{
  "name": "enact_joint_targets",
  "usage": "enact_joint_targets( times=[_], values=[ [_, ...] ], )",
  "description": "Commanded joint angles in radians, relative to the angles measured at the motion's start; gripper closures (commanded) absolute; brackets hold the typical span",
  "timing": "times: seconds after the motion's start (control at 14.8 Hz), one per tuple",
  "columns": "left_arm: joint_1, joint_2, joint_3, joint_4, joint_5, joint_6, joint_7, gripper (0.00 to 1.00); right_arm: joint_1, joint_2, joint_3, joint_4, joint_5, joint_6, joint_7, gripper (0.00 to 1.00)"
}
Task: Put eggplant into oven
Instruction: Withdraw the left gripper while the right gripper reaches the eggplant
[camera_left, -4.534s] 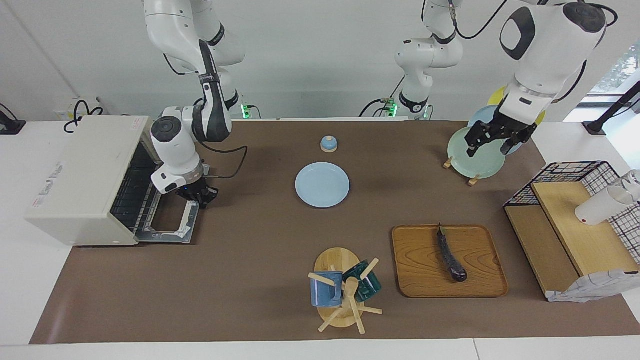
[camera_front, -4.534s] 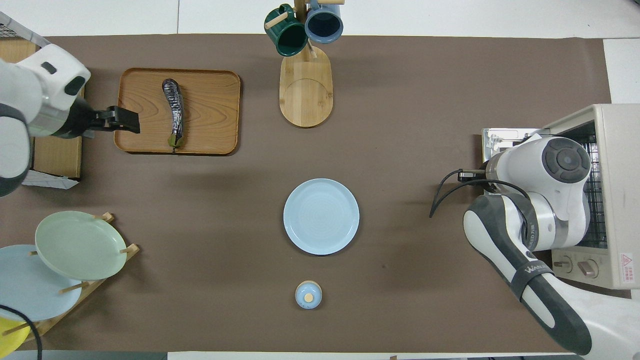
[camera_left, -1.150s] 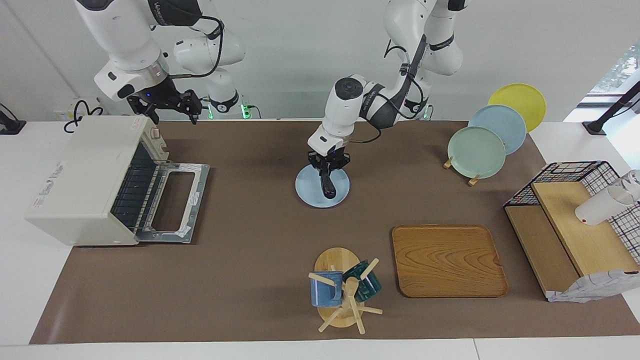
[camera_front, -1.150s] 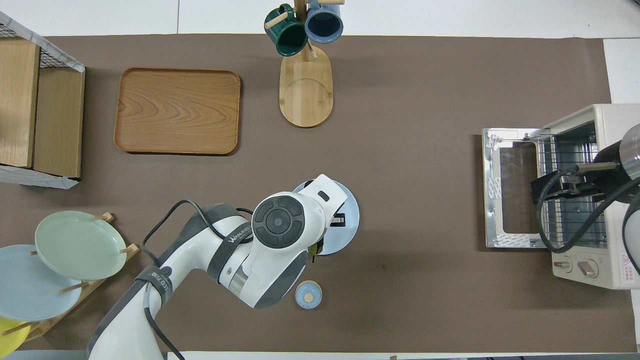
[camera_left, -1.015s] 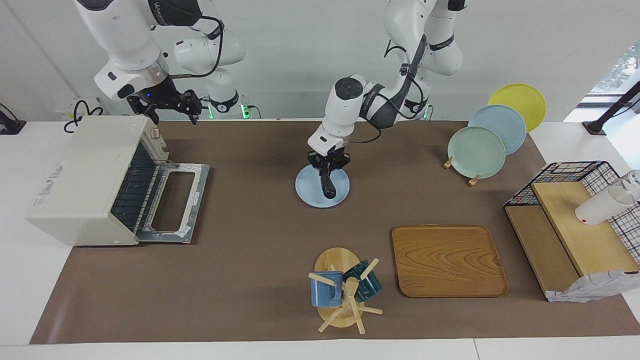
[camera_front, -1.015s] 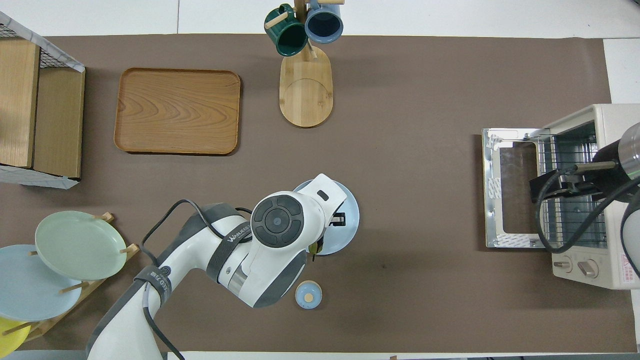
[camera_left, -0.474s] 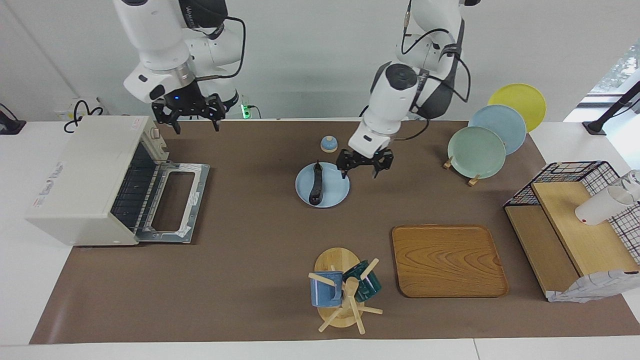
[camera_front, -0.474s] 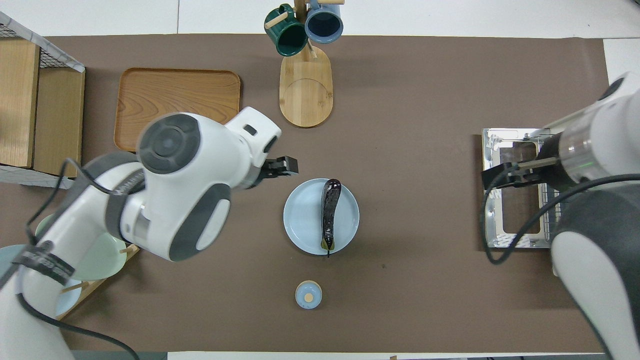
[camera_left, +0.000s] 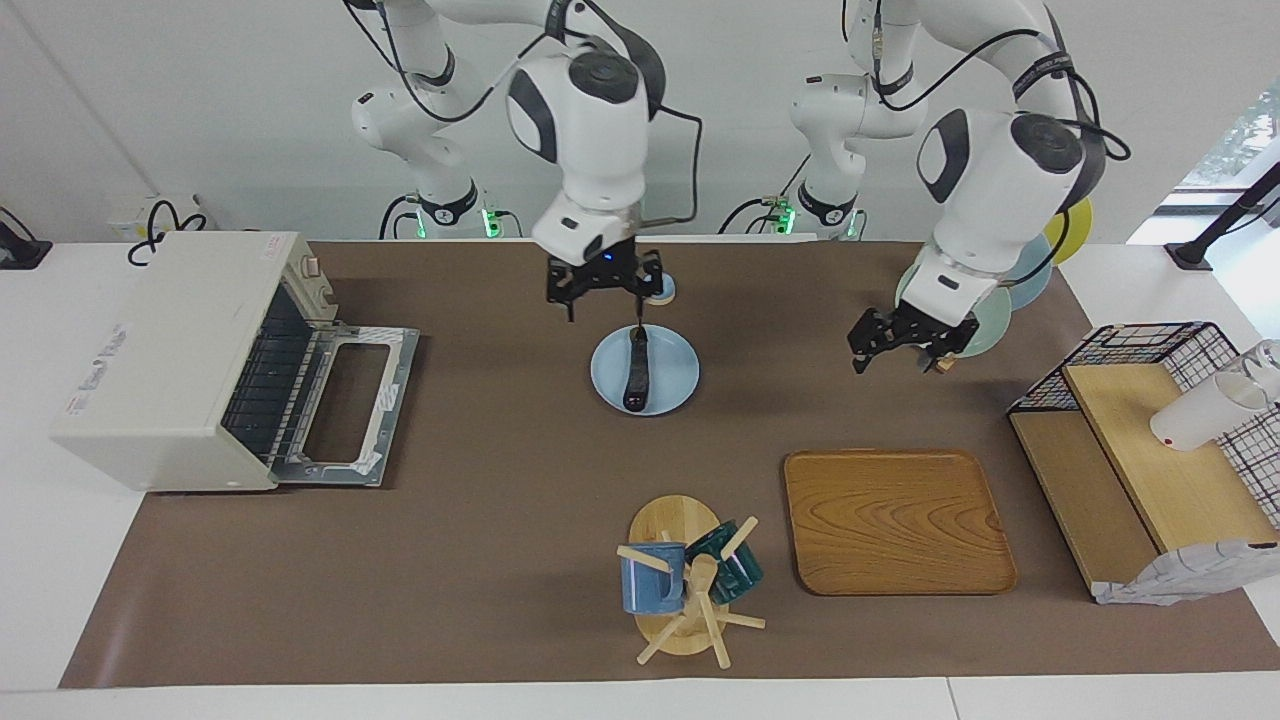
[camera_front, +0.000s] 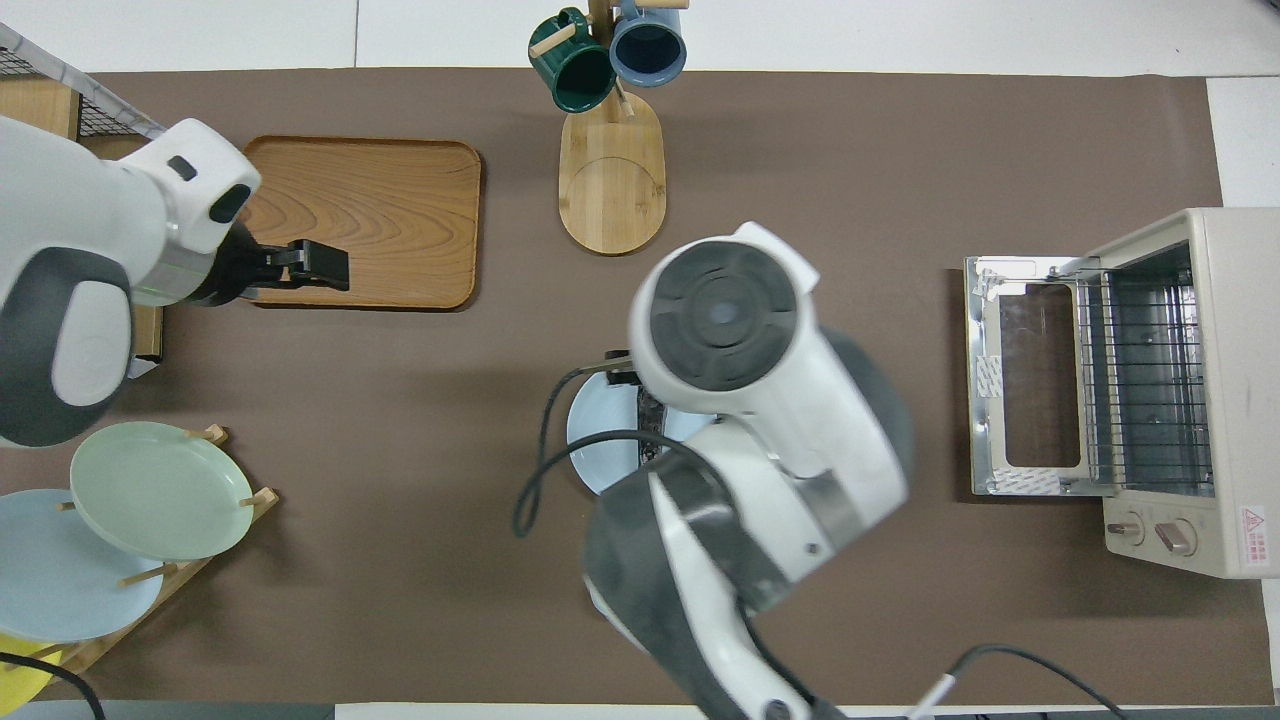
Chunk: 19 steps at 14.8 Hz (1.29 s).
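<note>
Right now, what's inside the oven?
Through the open door of the oven, only its bare wire rack shows. The eggplant lies on the blue plate, under the right pincer. The oven's deepest part is hidden.

Dark purple-black eggplant (camera_left: 636, 378) on pale blue plate (camera_left: 672, 385); off-white oven (camera_left: 170, 350); brown table cover (camera_left: 480, 540).

A pale blue plate (camera_left: 670, 385) sits mid-bench (camera_left: 500, 560) on the brown mat. Farther from the robots than the plate stands a wooden mug tree (camera_left: 690, 600) carrying a blue mug (camera_left: 650, 583) and a green mug (camera_left: 738, 568); beside it, toward the left arm's end, lies an empty wooden tray (camera_left: 895, 520). A wire-and-wood shelf (camera_left: 1150, 450) holds a white cup (camera_left: 1200, 412). Green, blue and yellow plates lean in a plate rack (camera_front: 130, 530).
</note>
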Motion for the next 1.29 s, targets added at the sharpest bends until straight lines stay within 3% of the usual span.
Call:
enact_joint_targets(
  times=[0.0, 0.2, 0.34, 0.61, 0.74, 1.08, 1.22],
  values=[
    [0.056, -0.094, -0.014, -0.007, 0.019, -0.108, 0.056, 0.0, 0.089, 0.308, -0.008, 0.268, -0.011, 0.021, 0.162, 0.0],
    [0.062, -0.157, -0.014, 0.016, 0.042, -0.226, 0.054, 0.0, 0.114, 0.356, -0.007, 0.186, -0.017, 0.242, 0.183, 0.0],
    [0.062, -0.16, -0.016, 0.068, 0.066, -0.307, 0.05, 0.0, 0.149, 0.4, -0.008, 0.182, -0.055, 0.256, 0.183, 0.0],
    [0.062, -0.172, -0.014, 0.079, 0.129, -0.39, 0.059, 0.0, 0.14, 0.396, -0.007, 0.172, -0.092, 0.221, 0.178, 0.0],
    [0.061, -0.176, -0.017, 0.075, 0.129, -0.404, 0.059, 0.0, 0.136, 0.396, -0.005, 0.173, -0.081, 0.212, 0.181, 0.49],
    [0.045, -0.17, -0.017, 0.09, 0.129, -0.398, 0.06, 0.0, 0.143, 0.373, -0.007, 0.169, -0.077, 0.118, 0.212, 0.45],
    [0.047, -0.147, -0.017, 0.149, 0.129, -0.401, 0.059, 0.0, 0.142, 0.358, -0.007, 0.17, -0.077, 0.083, 0.212, 0.36]
  ],
)
